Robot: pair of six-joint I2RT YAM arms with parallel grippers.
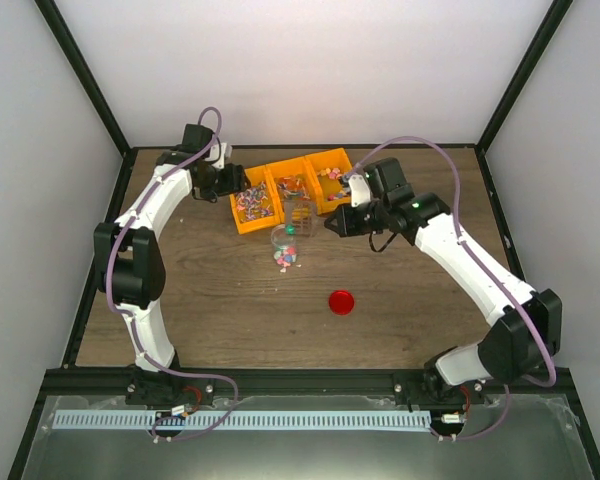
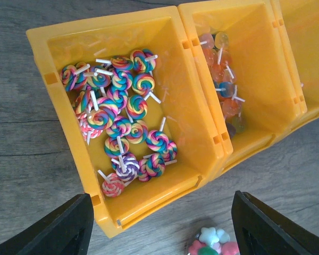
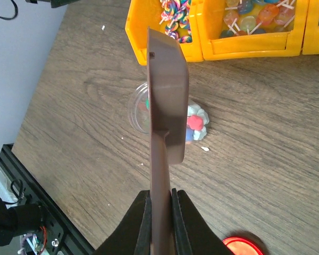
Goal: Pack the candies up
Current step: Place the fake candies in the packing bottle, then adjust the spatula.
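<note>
Scooping step: right gripper (image 3: 160,212) pinched scoop (image 3: 167,95) near jar (image 3: 140,109) and loose candies (image 3: 195,126), left gripper (image 2: 162,215) gaped empty beyond jar; next move likely needed a low sweep.

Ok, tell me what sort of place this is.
Probably a robot test cell in a lab: white panel walls in a black frame, a left arm and right arm bolted to a wood table, and yellow bins of lollipops.

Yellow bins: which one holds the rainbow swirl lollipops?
The leftmost bin, under the open left gripper: its swirl lollipops are multicoloured, while the middle bin holds translucent lollipops in single colours.
</note>
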